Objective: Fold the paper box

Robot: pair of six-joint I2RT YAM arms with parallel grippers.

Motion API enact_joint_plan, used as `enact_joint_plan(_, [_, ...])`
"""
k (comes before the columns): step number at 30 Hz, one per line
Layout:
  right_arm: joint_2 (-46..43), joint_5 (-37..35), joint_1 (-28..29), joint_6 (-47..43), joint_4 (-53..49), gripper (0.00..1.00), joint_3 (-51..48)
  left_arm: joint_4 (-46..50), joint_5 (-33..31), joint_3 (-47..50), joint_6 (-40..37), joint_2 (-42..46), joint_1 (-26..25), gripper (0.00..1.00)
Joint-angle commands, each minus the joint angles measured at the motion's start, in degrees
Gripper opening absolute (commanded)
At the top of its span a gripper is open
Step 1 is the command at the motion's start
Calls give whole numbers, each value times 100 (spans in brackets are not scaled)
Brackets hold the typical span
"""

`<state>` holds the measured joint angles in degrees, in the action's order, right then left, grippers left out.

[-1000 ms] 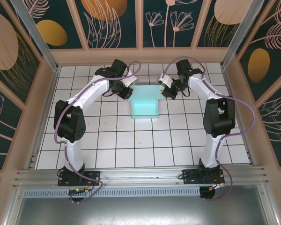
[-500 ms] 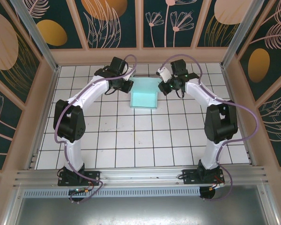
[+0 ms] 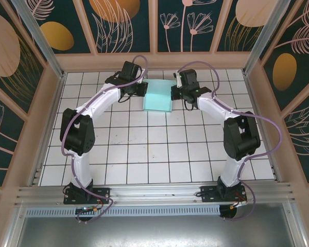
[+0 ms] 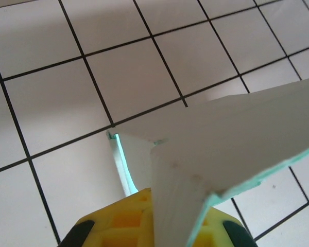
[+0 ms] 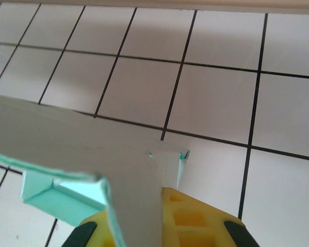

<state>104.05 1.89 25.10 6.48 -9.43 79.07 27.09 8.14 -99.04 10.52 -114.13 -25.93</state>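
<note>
Top external view has the paper box [image 3: 158, 99] sitting on the tiled table [image 3: 144, 154] close to the back wall [image 3: 154, 60], roughly at the wall's middle. Left gripper [image 3: 142, 88] is clamped on the box's left flap and right gripper [image 3: 173, 92] on the right flap (jaws basically closed on thin card). Wrist cams agree: each has a pale flap wedged between its yellow fingers [image 4: 118, 229].

Bright even light, soft shadows on the floor [image 3: 144, 154]; the paper box [image 4: 221, 149] blurs close to wrist lenses.
</note>
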Motion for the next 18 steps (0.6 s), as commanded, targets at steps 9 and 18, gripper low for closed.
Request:
enact_joint_plan(9, [-195, -996, 395, 1290, 1915, 0, -713, -1942, 92, 1063, 336, 219, -142, 0])
enact_joint_plan(18, [-100, -1199, 426, 1287, 3040, 0, -1406, -2682, 109, 1540, 453, 152, -149, 0])
